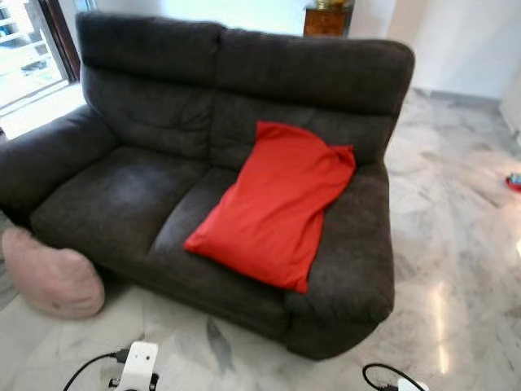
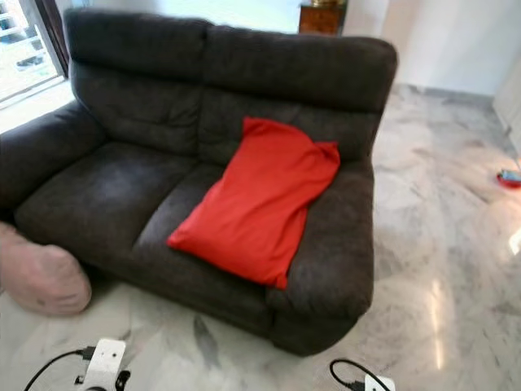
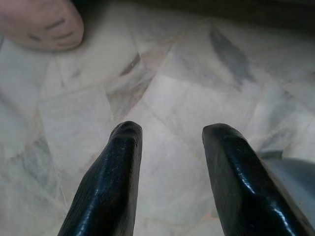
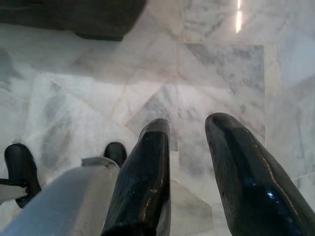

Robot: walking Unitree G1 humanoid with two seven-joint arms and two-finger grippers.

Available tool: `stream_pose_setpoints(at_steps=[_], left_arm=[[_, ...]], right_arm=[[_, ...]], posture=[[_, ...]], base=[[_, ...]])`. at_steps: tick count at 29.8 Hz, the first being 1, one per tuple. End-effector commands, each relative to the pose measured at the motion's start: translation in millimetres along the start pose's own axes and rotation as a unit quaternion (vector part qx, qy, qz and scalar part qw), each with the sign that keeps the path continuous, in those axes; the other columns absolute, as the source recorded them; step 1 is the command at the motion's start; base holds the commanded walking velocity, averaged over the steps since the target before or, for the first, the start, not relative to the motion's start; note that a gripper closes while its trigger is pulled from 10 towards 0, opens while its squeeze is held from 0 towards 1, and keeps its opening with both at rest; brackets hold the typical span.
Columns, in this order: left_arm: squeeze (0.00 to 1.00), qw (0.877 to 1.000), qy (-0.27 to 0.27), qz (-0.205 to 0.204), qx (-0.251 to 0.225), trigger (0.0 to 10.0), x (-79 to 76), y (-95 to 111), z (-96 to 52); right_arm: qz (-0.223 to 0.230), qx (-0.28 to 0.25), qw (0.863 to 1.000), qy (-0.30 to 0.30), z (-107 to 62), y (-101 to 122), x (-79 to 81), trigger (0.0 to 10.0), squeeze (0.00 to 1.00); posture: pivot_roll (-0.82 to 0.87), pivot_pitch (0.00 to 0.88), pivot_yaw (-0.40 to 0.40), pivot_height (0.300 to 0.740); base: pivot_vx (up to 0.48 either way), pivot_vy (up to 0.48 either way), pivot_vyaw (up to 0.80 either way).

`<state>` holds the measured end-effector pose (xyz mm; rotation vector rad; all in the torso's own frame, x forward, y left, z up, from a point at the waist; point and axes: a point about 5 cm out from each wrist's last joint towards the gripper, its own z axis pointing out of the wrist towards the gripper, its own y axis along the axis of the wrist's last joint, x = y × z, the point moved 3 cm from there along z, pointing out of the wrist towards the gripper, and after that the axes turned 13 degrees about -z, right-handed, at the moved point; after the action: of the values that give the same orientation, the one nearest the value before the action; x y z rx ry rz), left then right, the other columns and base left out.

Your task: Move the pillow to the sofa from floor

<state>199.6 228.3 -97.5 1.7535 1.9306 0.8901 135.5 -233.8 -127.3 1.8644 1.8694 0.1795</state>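
A red pillow (image 1: 275, 204) lies slanted across the right seat of the dark grey sofa (image 1: 122, 195), its top leaning on the backrest. A pink pillow (image 1: 50, 277) rests on the marble floor against the sofa's front left corner; its edge is also seen as the pink pillow (image 3: 42, 22) in the left wrist view. My left gripper (image 3: 170, 135) hangs open over bare floor, some way from the pink pillow. My right gripper (image 4: 189, 130) is open too, pointing down at the floor near the sofa's right front corner. Both hold nothing.
Marble floor (image 1: 456, 244) stretches to the right of the sofa. A small red object (image 1: 513, 181) lies on it at the far right. A window (image 1: 24, 49) is behind the sofa's left arm, a wooden cabinet (image 1: 327, 18) behind the backrest.
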Motion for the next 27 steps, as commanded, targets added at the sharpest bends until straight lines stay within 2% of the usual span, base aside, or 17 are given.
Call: stream_pose_setpoints(at_steps=[1,5,12,20,27], left_arm=[[0.00,1.000,0.006,0.001,0.022,10.0,7.3,-10,-1.8],[0.00,1.000,0.008,0.000,0.029,10.0,9.1,-14,-2.8],[0.00,0.999,0.010,-0.001,0.039,10.0,13.3,-20,-4.6],[0.00,0.999,0.007,0.005,0.046,10.0,13.2,-20,-4.1],[0.00,0.999,0.006,0.012,0.045,10.0,14.9,-15,-2.5]], right_arm=[[0.005,-0.009,1.000,0.006,0.6,7,5.0,10.0,0.00],[0.005,-0.008,1.000,0.009,0.7,7,5.9,10.0,0.00],[0.005,-0.008,1.000,0.013,0.8,8,7.4,10.0,0.00],[0.003,-0.017,1.000,0.013,1.5,15,9.1,10.0,0.00],[-0.005,-0.018,1.000,0.025,1.6,20,18.2,10.0,0.00]], posture=[[0.03,0.000,-0.037,0.740],[0.03,0.000,-0.037,0.740],[0.03,0.000,-0.034,0.740],[0.02,0.000,-0.019,0.740],[0.02,0.000,-0.007,0.740]], base=[[0.000,0.472,0.00],[0.000,0.478,0.00],[0.000,0.480,-0.71],[0.000,0.480,0.00],[0.000,0.480,0.00]])
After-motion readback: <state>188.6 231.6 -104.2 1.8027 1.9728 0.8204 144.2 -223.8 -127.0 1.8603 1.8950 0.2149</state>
